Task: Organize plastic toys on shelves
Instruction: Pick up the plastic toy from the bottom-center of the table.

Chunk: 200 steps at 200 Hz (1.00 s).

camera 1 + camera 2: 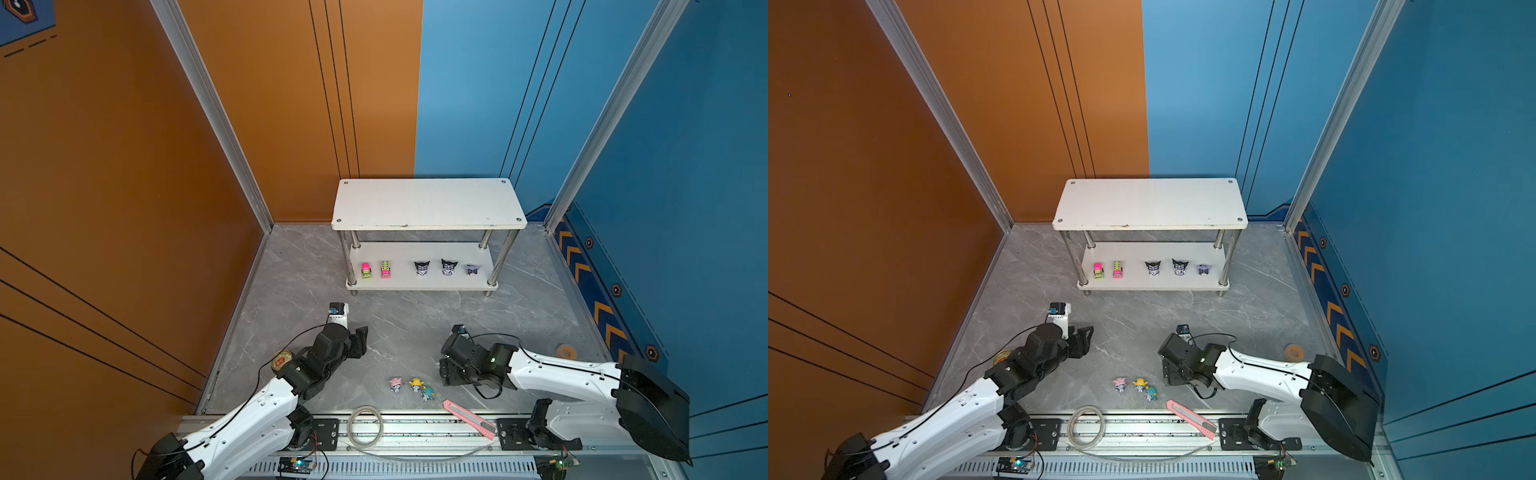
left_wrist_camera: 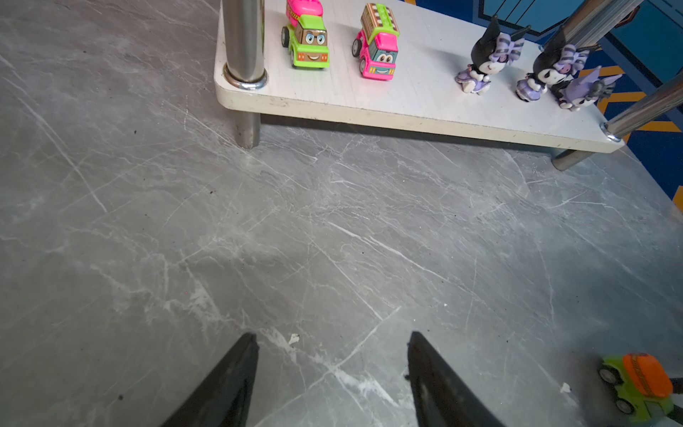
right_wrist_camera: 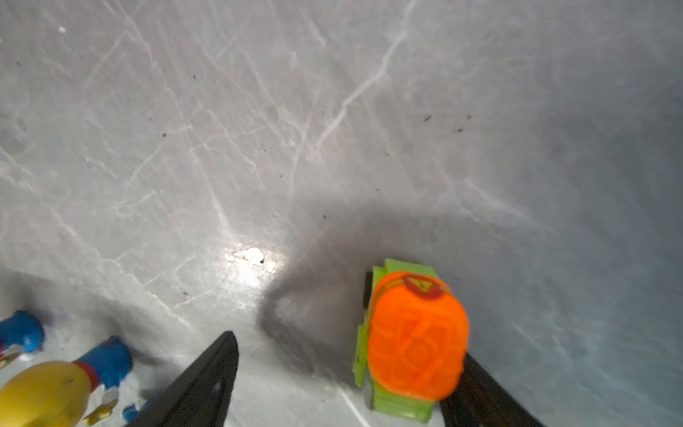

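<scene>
The shelves (image 1: 428, 203) stand at the back. On the lower board (image 1: 415, 283) are two neon trucks (image 1: 366, 270) (image 1: 385, 269) and three black-purple figurines (image 1: 422, 268) (image 1: 449, 267) (image 1: 472, 269). Three pastel figurines (image 1: 396, 384) (image 1: 415, 384) (image 1: 427, 392) stand near the table's front. My right gripper (image 3: 347, 347) is low over the table beside them, jaws open around an orange-and-green truck (image 3: 415, 347). The truck rests against one finger, with a wide gap to the other. My left gripper (image 2: 332, 336) hovers open and empty in front of the shelves.
A pink utility knife (image 1: 468, 419) and a coil of clear tubing (image 1: 365, 426) lie on the front rail. A tape roll (image 1: 566, 351) sits at the right wall, and a round tin (image 1: 282, 359) lies by the left arm. Chrome legs (image 2: 244, 40) frame the lower board.
</scene>
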Each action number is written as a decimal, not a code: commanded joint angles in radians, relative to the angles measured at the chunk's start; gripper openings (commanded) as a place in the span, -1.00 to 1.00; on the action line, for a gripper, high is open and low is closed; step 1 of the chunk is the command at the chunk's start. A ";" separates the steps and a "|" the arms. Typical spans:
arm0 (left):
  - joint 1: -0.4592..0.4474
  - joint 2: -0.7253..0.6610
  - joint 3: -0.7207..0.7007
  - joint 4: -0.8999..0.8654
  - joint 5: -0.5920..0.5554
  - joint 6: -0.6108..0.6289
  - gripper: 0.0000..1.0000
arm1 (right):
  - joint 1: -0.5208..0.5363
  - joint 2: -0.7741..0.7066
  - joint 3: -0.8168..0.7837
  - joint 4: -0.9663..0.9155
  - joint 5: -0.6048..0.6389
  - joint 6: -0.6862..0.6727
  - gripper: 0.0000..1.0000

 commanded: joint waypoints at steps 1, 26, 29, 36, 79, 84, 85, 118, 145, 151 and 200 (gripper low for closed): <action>-0.013 -0.012 0.019 -0.007 -0.018 0.001 0.33 | 0.022 0.071 0.070 -0.111 0.131 0.072 0.61; -0.015 -0.033 0.020 -0.030 -0.025 0.005 0.33 | 0.015 0.089 0.084 -0.133 0.177 0.104 0.52; -0.015 -0.036 0.018 -0.032 -0.028 0.004 0.33 | 0.013 0.088 0.083 -0.134 0.179 0.107 0.51; -0.016 -0.041 0.018 -0.036 -0.031 0.005 0.33 | 0.010 0.082 0.085 -0.138 0.186 0.116 0.49; -0.014 -0.037 0.018 -0.031 -0.036 0.013 0.34 | -0.004 0.019 0.079 -0.147 0.205 0.121 -0.03; -0.013 -0.032 0.019 -0.030 -0.036 0.014 0.34 | -0.004 0.013 0.079 -0.148 0.206 0.121 -0.06; -0.014 -0.032 0.020 -0.030 -0.036 0.014 0.34 | -0.004 0.012 0.079 -0.148 0.206 0.121 -0.07; -0.013 -0.014 0.028 -0.022 -0.035 0.017 0.34 | -0.004 0.015 0.091 -0.139 0.201 0.111 -0.37; -0.013 -0.032 0.029 -0.037 -0.045 0.023 0.34 | -0.003 0.057 0.158 -0.151 0.197 0.061 -0.50; -0.011 -0.037 0.030 -0.042 -0.046 0.024 0.34 | -0.005 0.073 0.182 -0.155 0.200 0.045 -0.52; -0.004 -0.068 0.031 -0.074 -0.053 0.032 0.34 | -0.047 0.252 0.478 -0.190 0.189 -0.124 -0.56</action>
